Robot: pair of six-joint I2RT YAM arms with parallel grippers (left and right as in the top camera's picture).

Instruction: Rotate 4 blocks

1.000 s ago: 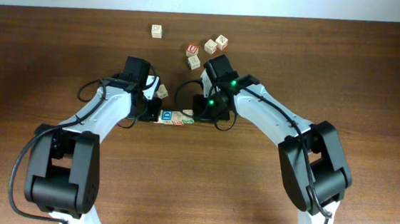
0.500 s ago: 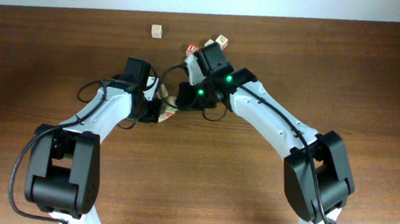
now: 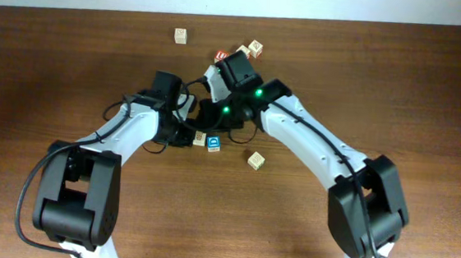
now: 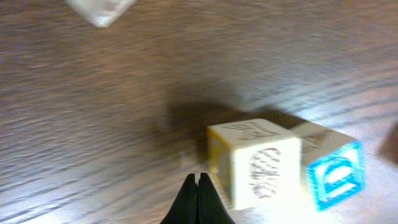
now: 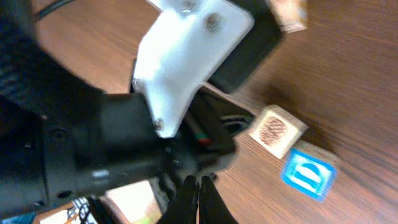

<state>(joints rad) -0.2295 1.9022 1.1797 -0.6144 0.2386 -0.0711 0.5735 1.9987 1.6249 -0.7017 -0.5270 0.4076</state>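
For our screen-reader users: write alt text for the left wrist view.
A pale cube with blurred dark marks and a blue-faced cube sit side by side on a dark wood table, the blue one on the right. The shut left hand points toward them from the bottom edge; another pale cube is cut off top left.

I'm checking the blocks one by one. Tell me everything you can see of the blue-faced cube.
The blue-faced cube is a small wooden block. Its top face is white with a blue border and a blue letter, seemingly D; the visible sides are pale wood. It rests flat on the brown table, ungripped, one side beside a pale cube, seemingly touching it.
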